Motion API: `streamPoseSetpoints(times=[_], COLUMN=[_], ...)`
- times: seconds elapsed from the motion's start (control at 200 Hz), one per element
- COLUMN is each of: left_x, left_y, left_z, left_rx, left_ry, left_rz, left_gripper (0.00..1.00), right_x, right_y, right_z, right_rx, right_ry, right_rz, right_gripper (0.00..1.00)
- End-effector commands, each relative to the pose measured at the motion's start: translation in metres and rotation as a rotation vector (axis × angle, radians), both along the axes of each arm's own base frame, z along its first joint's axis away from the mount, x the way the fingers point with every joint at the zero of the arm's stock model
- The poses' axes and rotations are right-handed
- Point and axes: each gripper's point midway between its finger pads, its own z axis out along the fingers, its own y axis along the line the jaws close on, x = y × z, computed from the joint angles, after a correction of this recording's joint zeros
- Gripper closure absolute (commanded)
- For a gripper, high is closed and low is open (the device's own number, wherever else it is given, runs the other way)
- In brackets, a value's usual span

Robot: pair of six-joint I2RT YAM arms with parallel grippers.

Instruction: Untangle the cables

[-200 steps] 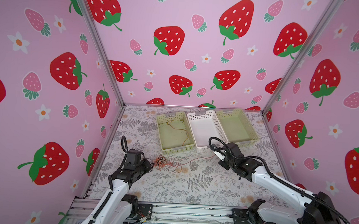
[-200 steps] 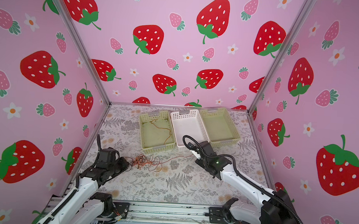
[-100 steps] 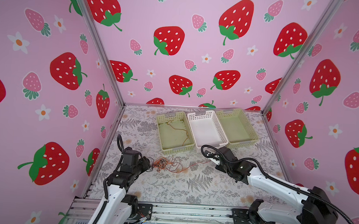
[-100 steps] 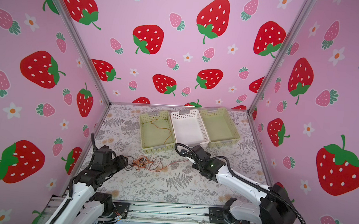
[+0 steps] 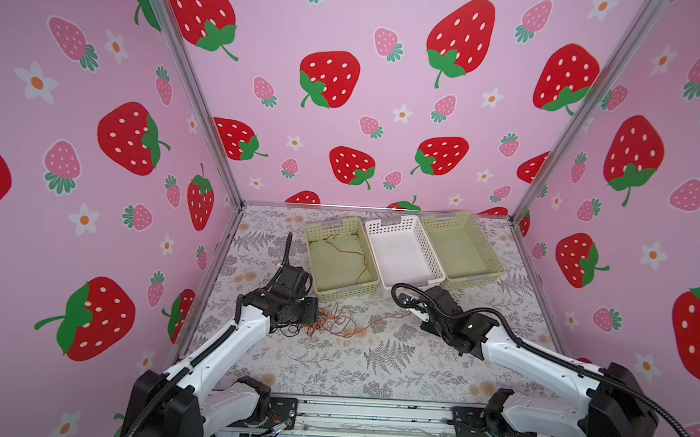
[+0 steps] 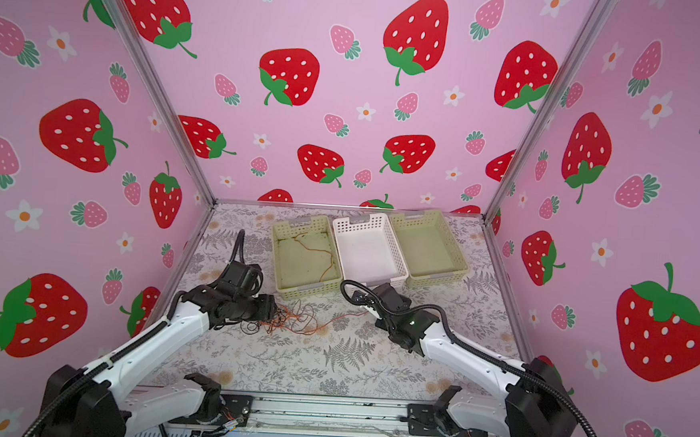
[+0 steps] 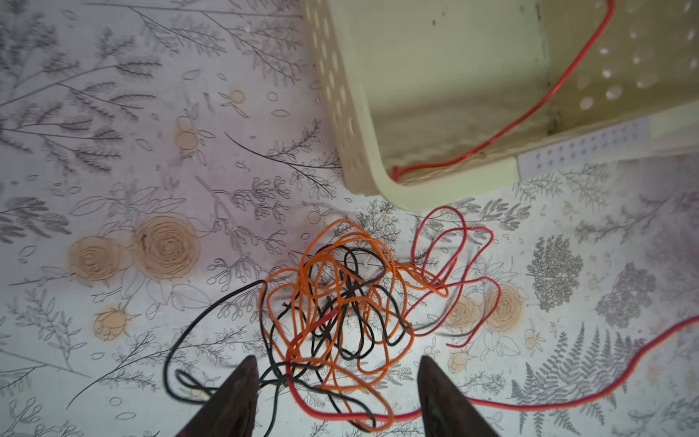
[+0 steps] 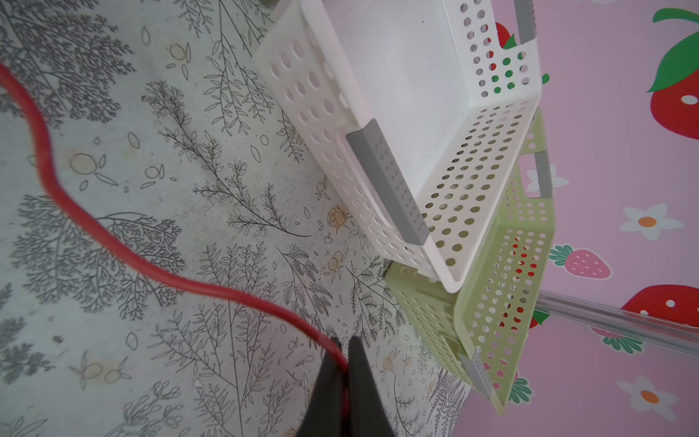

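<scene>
Beside green basket (image 7: pixel 454 186): cable tangle (image 7: pixel 340 302) | L claw (image 7: pixel 338 359) spread over it | R claw (image 8: pixel 345 340) pinching red cable (image 8: pixel 113 242)

We hold our left arm (image 5: pixel 245 338) low on the left side, forearm angled toward the middle, and its left gripper (image 7: pixel 338 363) points downward with the 2 dark fingers (image 7: pixel 230 405) spread wide apart. Our right arm (image 5: pixel 539 358) stretches in from the right with the wrist bent, and its right gripper (image 8: pixel 345 342) sits low near the middle, both jaws pinched tight together on a thin red cable (image 8: pixel 196 289).
</scene>
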Motion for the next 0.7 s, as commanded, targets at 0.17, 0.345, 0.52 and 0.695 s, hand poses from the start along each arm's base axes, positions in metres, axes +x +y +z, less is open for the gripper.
streamPoseSetpoints(times=[0.17, 0.345, 0.52, 0.695], left_x=[0.005, 0.012, 0.018, 0.018], left_y=[-0.012, -0.014, -0.015, -0.012], left_z=[-0.027, -0.043, -0.054, -0.060], left_rx=[0.037, 0.055, 0.054, 0.067], left_ry=[0.080, 0.127, 0.162, 0.184], left_rz=[-0.091, -0.092, -0.060, -0.041], left_gripper=[0.27, 0.27, 0.33, 0.50], right_x=[-0.001, -0.002, 0.002, 0.009], right_y=[0.004, 0.010, 0.005, -0.011], right_z=[0.004, 0.002, 0.008, 0.023], right_rx=[-0.003, 0.003, -0.010, 0.004], right_ry=[-0.015, -0.017, -0.064, -0.159], right_rz=[0.011, 0.023, -0.002, -0.073], right_gripper=[1.00, 1.00, 1.00, 1.00])
